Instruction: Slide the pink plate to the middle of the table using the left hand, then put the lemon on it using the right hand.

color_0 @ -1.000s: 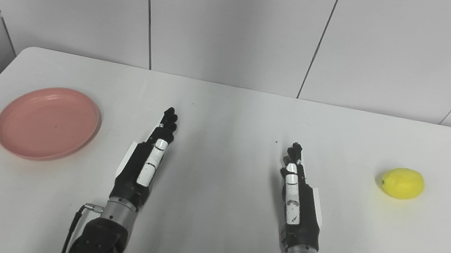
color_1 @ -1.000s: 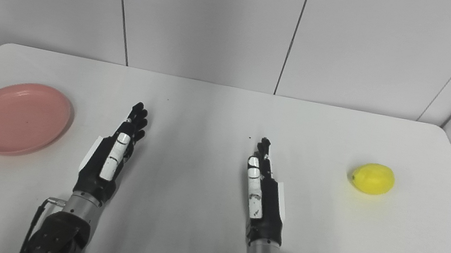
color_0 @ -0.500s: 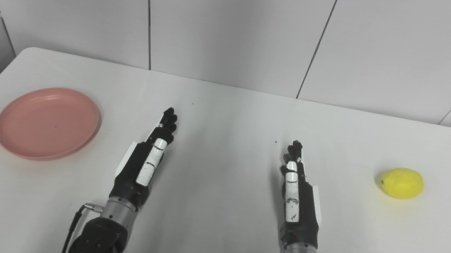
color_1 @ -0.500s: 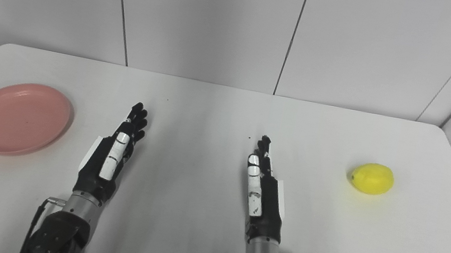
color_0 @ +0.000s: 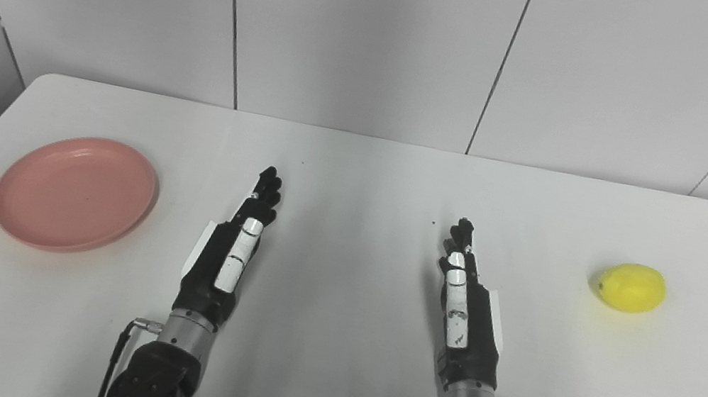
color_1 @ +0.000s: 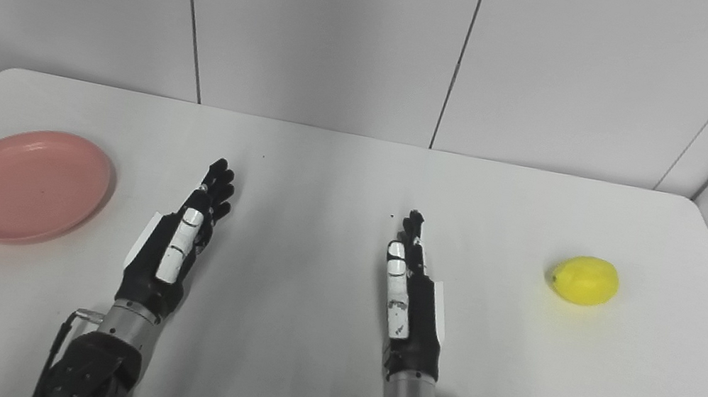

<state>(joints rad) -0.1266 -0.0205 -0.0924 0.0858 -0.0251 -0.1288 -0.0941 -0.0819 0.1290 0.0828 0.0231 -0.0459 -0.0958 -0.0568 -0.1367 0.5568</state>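
Two robot hands, left robot hand (color_0: 228,256) and right robot hand (color_0: 467,304), are flat and empty. Left should reach past the pink plate (color_0: 76,192) and push it slowly to the middle of the table (color_0: 358,170).

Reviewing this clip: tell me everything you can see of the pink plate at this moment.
The plate is round, salmon pink, matte and smooth, like plastic or melamine, with a shallow raised rim and a flat well. A tiny dark speck sits near its centre; otherwise it is empty. It lies flat and upright on the white table, near the left edge. Nothing touches it: the left hand is apart from it, to its right, fingers extended.
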